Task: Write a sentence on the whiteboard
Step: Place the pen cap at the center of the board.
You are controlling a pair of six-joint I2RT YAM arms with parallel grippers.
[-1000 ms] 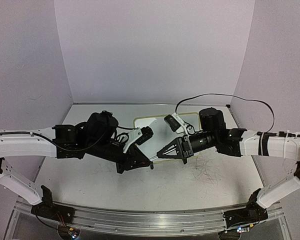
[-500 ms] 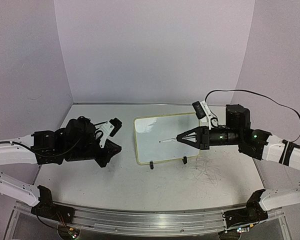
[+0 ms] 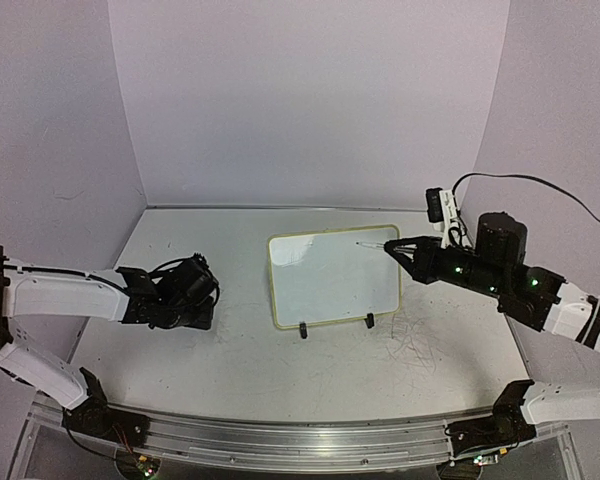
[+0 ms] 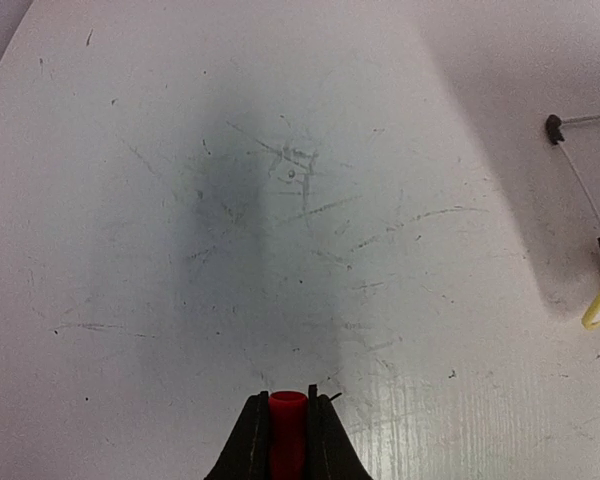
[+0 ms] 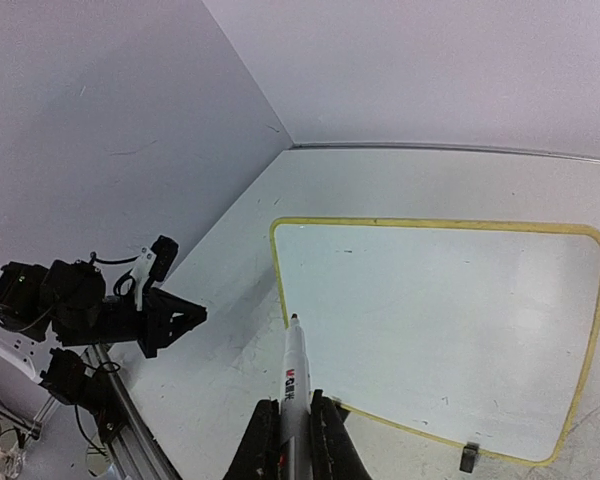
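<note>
the left gripper [image 4: 288, 405] hangs low over the tabletop [image 4: 180, 250] on the left side, well apart from the board. its jaws are pressed onto a small red cap [image 4: 288, 430] that pokes out between the fingertips [image 4: 252, 425]. the tabletop beneath it carries thin grey scratches and a dark smudge.

at the middle of the table, between the two arms, the whiteboard [image 3: 330, 285] sits slightly askew to the table's edge. a pale yellow rim runs round its rounded corners, and two small black feet [image 3: 302, 331] show along its near edge. just right of the board, a patch of dark scribbles [image 3: 415, 345] marks the tabletop.

the right gripper [image 5: 295, 408] reaches in from the right, its jaws clamped on a white marker [image 5: 293, 370] that points out past them toward the board. from above, the marker's tip lies over the board's far right corner. whether it touches the surface i cannot tell.
</note>
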